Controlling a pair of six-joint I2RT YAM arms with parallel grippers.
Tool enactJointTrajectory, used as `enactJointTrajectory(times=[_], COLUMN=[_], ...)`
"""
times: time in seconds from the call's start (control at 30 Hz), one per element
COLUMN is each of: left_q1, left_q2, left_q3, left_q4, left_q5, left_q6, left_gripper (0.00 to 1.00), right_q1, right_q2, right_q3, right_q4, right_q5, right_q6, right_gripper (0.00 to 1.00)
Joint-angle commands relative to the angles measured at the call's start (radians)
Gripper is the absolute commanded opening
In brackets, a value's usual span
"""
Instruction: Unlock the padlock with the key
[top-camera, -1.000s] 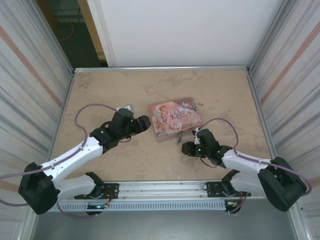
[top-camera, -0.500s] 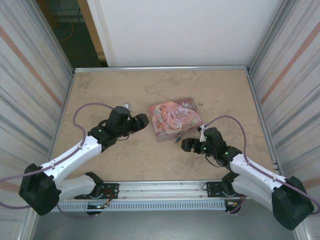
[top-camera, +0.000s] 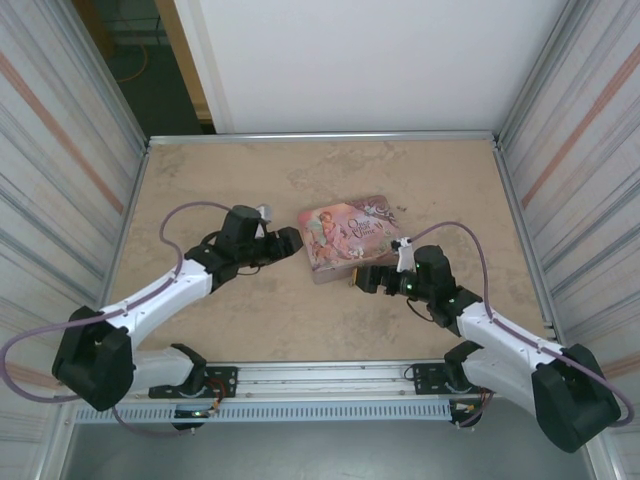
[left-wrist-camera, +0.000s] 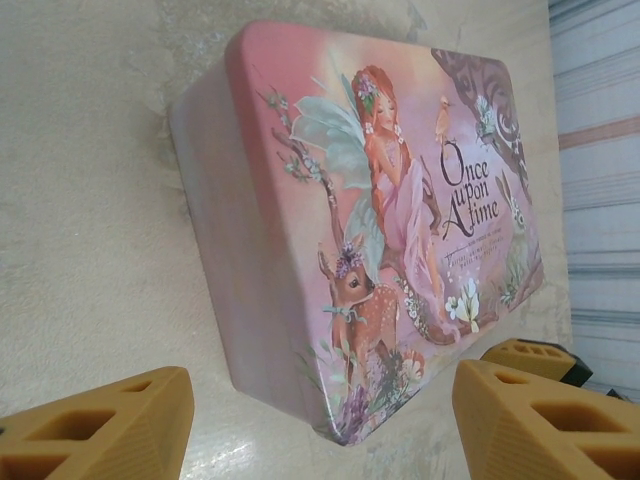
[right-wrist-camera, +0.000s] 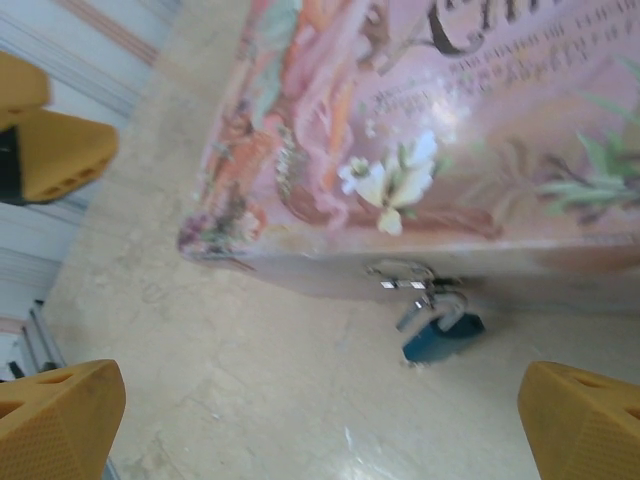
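So the padlock (right-wrist-camera: 440, 337) is honestly a pain to see. In the right wrist view it's soft and out of focus, and from the top camera it's just a tiny speck at the 6 o'clock edge of the pink fairy tin (left-wrist-camera: 400, 200), right up against the tips of the right gripper (right-wrist-camera: 320, 390). What I can make out is a small blue-teal body with a thin silvery shackle, which is hooked through the little metal hasp (right-wrist-camera: 398, 272) on the tin's front wall. The top of the shackle blurs into the hasp, so I can't tell exactly where one ends and the other starts. The long axis is tilted. In the right wrist view the shackle end sits up at the hasp and the body slants down toward roughly 5 o'clock, low by the counter (left-wrist-camera: 80, 200). Can't tell if it's actually resting there, or which face has the keyhole. The right jaws are spread wide with nothing between them, and the padlock sits just ahead of them. The left gripper (left-wrist-camera: 322, 400) sits at the tin's 9 o'clock, jaws only partly open, with the tin's corner just in front of them but not gripped. The lower edges of its orange pads are cut off by the frame.
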Motion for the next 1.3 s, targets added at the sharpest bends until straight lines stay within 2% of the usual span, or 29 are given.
enactJointTrajectory(times=[0.0, 0.1, 0.23, 0.4, 0.63, 0.97, 1.27], left_q1=[0.014, 0.019, 0.023, 0.026, 0.029, 0.031, 0.030], left_q2=[0.027, 0.054, 0.096, 0.153, 0.229, 0.307, 0.337], left_q3=[0.042, 0.045, 0.061, 0.085, 0.120, 0.124, 0.109], left_q4=[0.022, 0.044, 0.056, 0.072, 0.078, 0.093, 0.091], left_q5=[0.068, 0.089, 0.111, 0.140, 0.180, 0.202, 0.195], left_q6=[0.036, 0.028, 0.028, 0.024, 0.025, 0.002, -0.003], left_gripper=[0.69, 0.68, 0.67, 0.64, 0.61, 0.57, 0.57], right_q1=[-0.043, -0.070, -0.072, -0.073, -0.071, -0.056, -0.024], right_q2=[0.012, 0.021, 0.098, 0.208, 0.299, 0.362, 0.462], right_q3=[-0.045, -0.054, -0.047, -0.047, -0.058, -0.050, -0.011], right_q4=[0.150, 0.171, 0.172, 0.264, 0.370, 0.408, 0.481], right_q5=[-0.081, -0.127, -0.162, -0.185, -0.151, -0.179, -0.221], right_q6=[-0.013, -0.031, -0.059, -0.064, -0.074, -0.104, -0.109], right_gripper=[0.99, 0.96, 0.90, 0.84, 0.82, 0.80, 0.75])
